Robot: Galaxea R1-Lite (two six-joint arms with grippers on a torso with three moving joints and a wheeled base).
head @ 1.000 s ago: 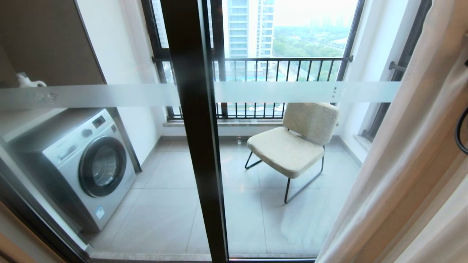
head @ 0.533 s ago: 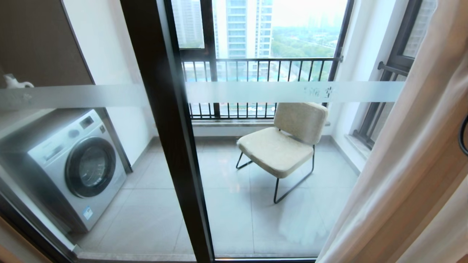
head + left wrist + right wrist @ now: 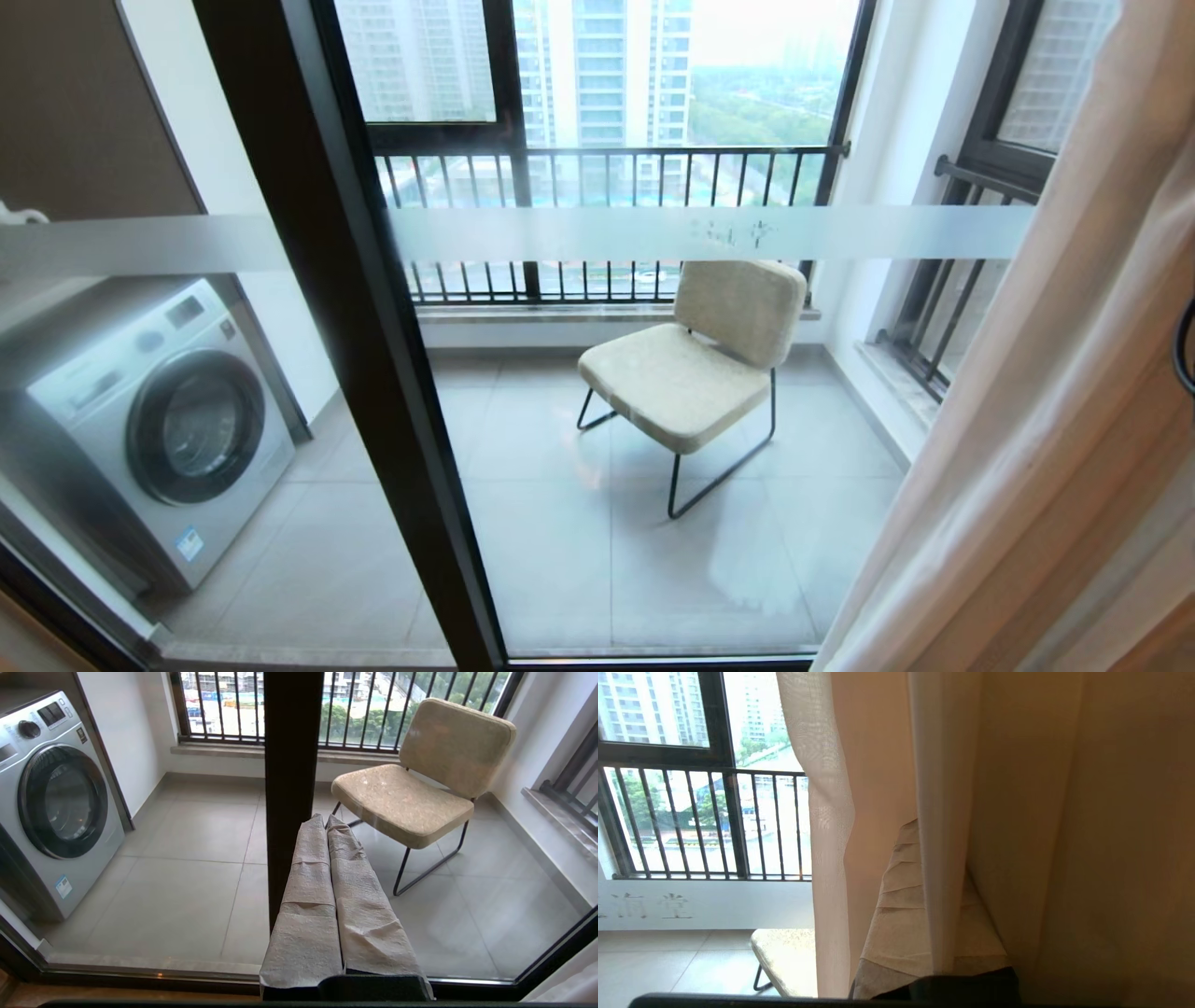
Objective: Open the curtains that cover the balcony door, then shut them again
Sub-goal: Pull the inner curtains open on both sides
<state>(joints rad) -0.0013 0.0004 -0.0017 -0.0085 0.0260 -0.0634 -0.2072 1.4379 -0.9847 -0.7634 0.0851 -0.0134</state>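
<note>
Head view: curtains (image 3: 1055,448) bunched at the right edge of the balcony door (image 3: 653,420), leaving nearly all of the glass uncovered. Door's dark upright frame (image 3: 345,355) stands left of centre; frosted band (image 3: 709,233) crosses the glass. Through the door: chair (image 3: 695,369) right of the frame, washing machine (image 3: 154,425) left of it, railing (image 3: 607,177) behind.

Right wrist view: right gripper (image 3: 931,896) has its padded fingers pressed together with a fold of curtain fabric (image 3: 943,812) caught between them, sheer layer (image 3: 831,812) just beside.

Left wrist view: left gripper (image 3: 327,826) closed narrow, holding nothing, pointing at the door frame.
</note>
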